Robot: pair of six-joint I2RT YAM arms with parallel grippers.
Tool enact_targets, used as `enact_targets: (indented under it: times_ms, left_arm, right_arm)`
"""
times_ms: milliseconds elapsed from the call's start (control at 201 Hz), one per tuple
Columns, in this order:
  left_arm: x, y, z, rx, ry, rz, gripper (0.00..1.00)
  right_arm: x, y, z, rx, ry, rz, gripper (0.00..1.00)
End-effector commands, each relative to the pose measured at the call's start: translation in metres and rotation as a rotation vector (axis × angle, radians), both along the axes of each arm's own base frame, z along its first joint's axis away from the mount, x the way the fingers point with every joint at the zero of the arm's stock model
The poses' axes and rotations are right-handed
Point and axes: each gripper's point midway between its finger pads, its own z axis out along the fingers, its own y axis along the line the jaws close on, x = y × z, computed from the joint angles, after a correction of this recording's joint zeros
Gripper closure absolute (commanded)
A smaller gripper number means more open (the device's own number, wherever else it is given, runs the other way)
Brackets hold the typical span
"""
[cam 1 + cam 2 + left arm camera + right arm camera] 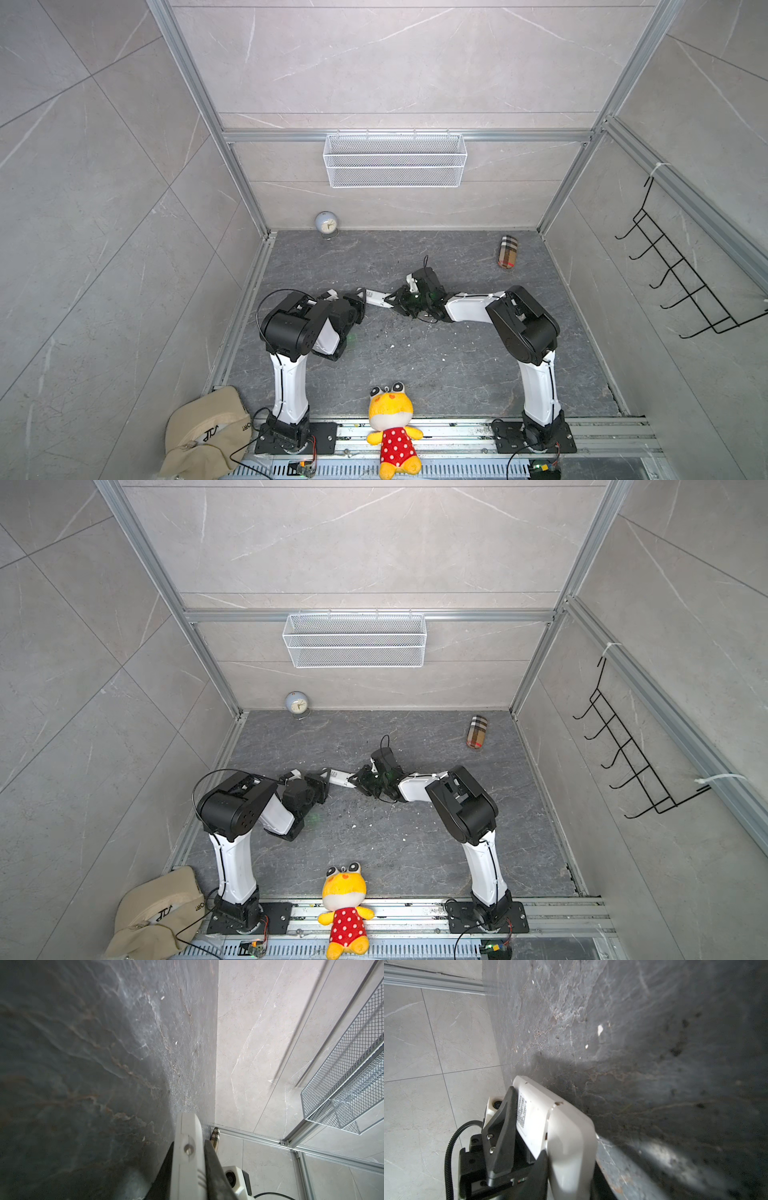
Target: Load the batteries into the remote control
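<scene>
Grey marbled table filled the floor of a pale tiled booth. Above its middle the remote hung clear of the surface, lying nearly level between the two arms in both top views. The left gripper had its end clamped: the left wrist view showed the white body pinched edge-on between two black fingers. In the right wrist view its back, with a printed label, faced the camera. The right gripper met the opposite end, with a dark finger against one side. That end was blurred and hid the other finger, so I could not tell whether the grip was firm.

Farther back on the table stood a clock and lay a plaid pouch. A mesh basket hung on the rear wall and a black rack on the right wall. A plush and a cap sat along the front rail.
</scene>
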Motion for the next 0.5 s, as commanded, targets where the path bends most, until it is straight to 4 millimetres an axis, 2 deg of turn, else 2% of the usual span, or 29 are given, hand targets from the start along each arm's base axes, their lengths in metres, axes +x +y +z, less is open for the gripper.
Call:
enact_targets:
  times_ms: [0,274,493]
  left_arm:
    - [0.008,-0.002,0.041,-0.012,-0.142,-0.006,1.0]
    - [0.007,-0.002,0.033,0.042,-0.144,-0.029,1.0]
    - [0.009,-0.016,0.035,0.076,-0.175,-0.102,0.99]
  right_arm:
    - [-0.023,-0.021,-0.037,-0.153,0.059,0.04,0.73]
    - [-0.029,-0.039,-0.047,-0.25,0.059,0.056,0.71]
    - [-0.03,-0.057,-0.047,-0.376,0.024,0.074,0.7]
